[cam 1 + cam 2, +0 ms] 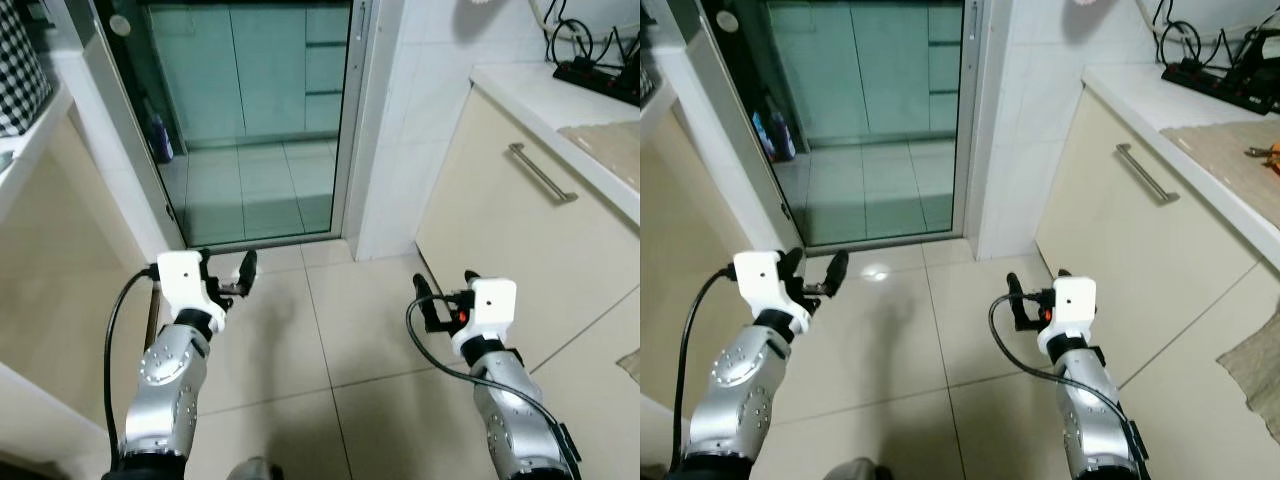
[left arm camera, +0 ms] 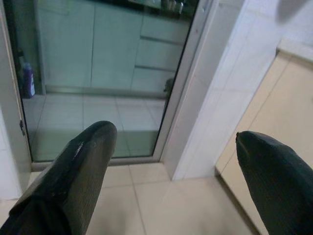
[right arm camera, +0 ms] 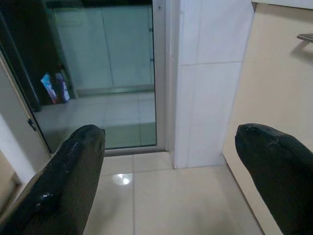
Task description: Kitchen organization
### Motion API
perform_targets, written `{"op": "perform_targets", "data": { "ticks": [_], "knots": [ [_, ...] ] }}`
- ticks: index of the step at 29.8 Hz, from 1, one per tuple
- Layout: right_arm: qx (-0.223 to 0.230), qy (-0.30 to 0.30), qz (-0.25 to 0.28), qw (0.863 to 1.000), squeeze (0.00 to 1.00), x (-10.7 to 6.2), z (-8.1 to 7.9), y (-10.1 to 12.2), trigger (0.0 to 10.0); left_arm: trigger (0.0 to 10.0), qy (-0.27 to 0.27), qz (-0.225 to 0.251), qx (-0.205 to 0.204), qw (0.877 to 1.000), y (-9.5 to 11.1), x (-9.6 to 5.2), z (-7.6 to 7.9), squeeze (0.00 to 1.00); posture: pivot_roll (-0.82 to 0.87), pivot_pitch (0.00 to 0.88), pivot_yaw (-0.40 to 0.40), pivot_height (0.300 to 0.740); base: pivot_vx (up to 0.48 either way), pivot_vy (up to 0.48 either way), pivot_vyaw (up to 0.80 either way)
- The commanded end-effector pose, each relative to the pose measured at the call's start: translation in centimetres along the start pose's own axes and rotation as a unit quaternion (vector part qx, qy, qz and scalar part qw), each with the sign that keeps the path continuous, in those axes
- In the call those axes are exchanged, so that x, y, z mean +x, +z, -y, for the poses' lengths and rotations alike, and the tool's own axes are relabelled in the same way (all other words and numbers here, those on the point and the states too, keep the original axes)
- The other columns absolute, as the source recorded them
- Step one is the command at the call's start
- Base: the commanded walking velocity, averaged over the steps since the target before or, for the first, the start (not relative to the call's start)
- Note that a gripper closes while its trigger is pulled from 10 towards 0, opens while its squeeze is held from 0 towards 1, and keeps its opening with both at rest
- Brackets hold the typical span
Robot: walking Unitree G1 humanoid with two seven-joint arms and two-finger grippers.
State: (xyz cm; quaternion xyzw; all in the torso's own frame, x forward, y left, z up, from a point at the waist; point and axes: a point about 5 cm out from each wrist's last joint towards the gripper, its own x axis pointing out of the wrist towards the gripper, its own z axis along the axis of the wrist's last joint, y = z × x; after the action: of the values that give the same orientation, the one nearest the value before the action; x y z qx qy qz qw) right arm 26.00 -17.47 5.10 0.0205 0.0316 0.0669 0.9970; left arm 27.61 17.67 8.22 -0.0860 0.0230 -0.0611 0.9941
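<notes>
Left eye view has the robot standing on a glossy beige tiled floor (image 1: 290, 350) in a narrow kitchen, both silver arms held out low in front of it. At the far left a black-and-white checked cloth (image 1: 18, 70) sits up on a pale ledge. Next comes the left gripper (image 1: 228, 272), hovering above the floor with its long black fingers (image 2: 78, 166) spread apart and grasping nothing. Beyond it stands a tall glass sliding door with a pale metal frame (image 1: 352, 120), and through the glass a blue bottle (image 1: 160, 138) rests on the floor just inside the next room, against the dark door edge. To the right of the door is a white tiled wall column (image 1: 415, 130). The right gripper (image 1: 445, 292) hangs above the floor close to a cream cabinet front with a long brushed-metal bar handle (image 1: 540, 172); its fingers (image 3: 73, 166) are likewise parted and empty. Above the cabinet runs a white tabletop (image 1: 560, 100), carrying a black power strip with tangled cables (image 1: 600, 75) at the back right and a tan mat (image 1: 610, 150) nearer the front edge.
</notes>
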Motion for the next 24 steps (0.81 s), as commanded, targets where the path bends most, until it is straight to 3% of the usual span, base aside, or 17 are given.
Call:
{"op": "perform_targets", "data": {
  "ticks": [1,4,19,24],
  "knots": [
    [0.011,0.021,0.021,0.999,0.00,0.8,-0.4,0.9,10.0,10.0,-0.020,0.040,-0.010,0.999,1.9,1.1,0.8,0.00,-0.01,0.000,-0.007,0.740,0.000,0.000,0.00],
    [0.013,0.032,0.035,0.999,0.00,1.6,-0.7,1.9,10.0,10.0,-0.030,0.046,-0.007,0.998,2.5,1.4,1.4,0.00,-0.01,0.000,-0.009,0.740,0.000,0.000,0.00],
    [-0.010,0.035,0.032,0.999,0.00,2.5,-1.0,2.0,10.0,10.0,-0.034,0.029,0.037,0.998,2.6,1.9,1.2,0.00,0.00,0.000,0.004,0.740,0.000,0.000,0.00],
    [-0.028,0.046,0.030,0.998,0.00,2.5,-1.6,1.8,10.0,10.0,-0.016,0.026,0.038,0.999,2.7,2.3,0.8,0.00,0.00,0.000,0.006,0.740,0.383,0.290,0.00]
  ]
}}
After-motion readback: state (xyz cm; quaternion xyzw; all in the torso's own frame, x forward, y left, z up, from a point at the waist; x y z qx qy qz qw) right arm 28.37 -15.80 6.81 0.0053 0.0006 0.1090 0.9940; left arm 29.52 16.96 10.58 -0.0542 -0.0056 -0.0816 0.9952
